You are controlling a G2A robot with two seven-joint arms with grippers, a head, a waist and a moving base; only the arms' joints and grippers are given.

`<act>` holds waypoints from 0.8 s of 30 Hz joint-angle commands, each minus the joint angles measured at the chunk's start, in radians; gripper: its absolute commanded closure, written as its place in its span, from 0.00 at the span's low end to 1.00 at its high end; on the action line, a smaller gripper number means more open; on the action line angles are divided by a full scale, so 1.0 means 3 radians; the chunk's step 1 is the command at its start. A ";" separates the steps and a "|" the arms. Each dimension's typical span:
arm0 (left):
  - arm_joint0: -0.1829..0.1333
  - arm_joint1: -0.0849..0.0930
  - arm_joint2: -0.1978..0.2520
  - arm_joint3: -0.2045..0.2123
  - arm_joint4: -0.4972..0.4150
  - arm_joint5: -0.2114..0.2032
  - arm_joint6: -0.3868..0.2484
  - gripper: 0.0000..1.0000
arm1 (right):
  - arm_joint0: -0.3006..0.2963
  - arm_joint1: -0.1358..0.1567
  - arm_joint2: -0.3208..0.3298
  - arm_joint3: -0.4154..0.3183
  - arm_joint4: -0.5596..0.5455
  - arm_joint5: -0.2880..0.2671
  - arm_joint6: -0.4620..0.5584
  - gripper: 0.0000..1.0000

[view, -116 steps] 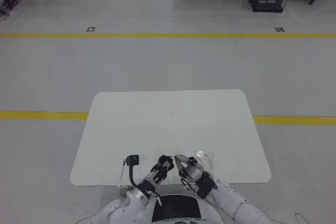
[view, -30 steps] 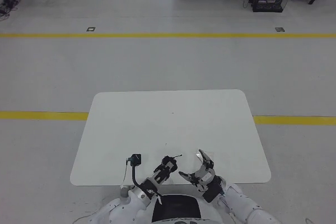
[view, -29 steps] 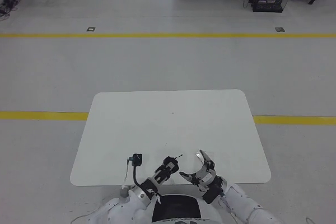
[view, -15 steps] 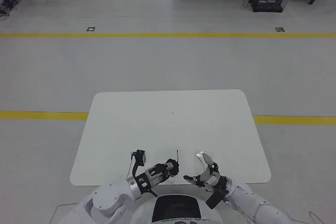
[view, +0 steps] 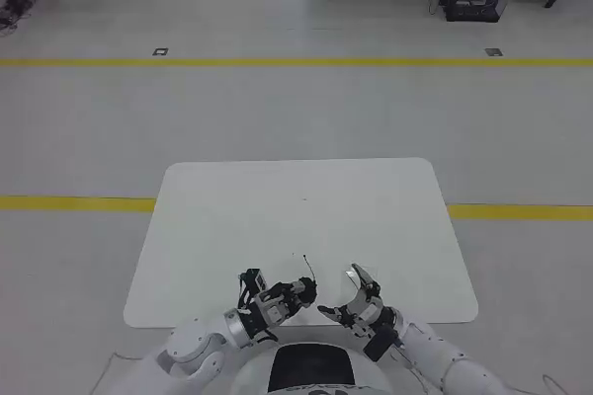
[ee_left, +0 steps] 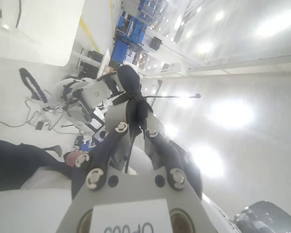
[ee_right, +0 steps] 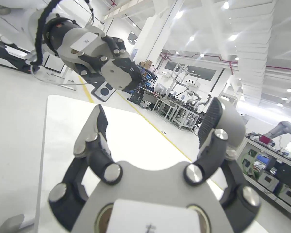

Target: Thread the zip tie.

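A thin black zip tie (view: pixel 305 265) stands out of my left gripper (view: pixel 304 288), which is shut on its lower end just above the near edge of the white table (view: pixel 296 207). In the left wrist view the tie (ee_left: pixel 174 96) runs straight out from the closed gripper (ee_left: pixel 135 93) to its small square head. My right gripper (view: pixel 340 290) is beside the left one, a short gap away, open and holding nothing. The right wrist view shows the right gripper (ee_right: pixel 157 115) spread wide, with the left gripper (ee_right: pixel 135 76) beyond it over the table (ee_right: pixel 63 132).
Both grippers sit close to the table's near edge, near its middle. The tabletop beyond them is bare white. A black cable (view: pixel 245 281) loops off the left wrist. Yellow floor lines (view: pixel 69 203) run past the table's sides.
The right gripper, earlier tight against the left one, has opened and drawn apart. The left wrist has turned, swinging the zip tie's free end from pointing right to pointing away over the table.
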 commanded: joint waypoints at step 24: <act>0.0038 -0.0182 -0.0021 0.0269 -0.0275 -0.0777 -0.0301 1.00 | -0.0095 -0.0135 0.0123 -0.0199 0.0230 -0.0163 0.0000 0.00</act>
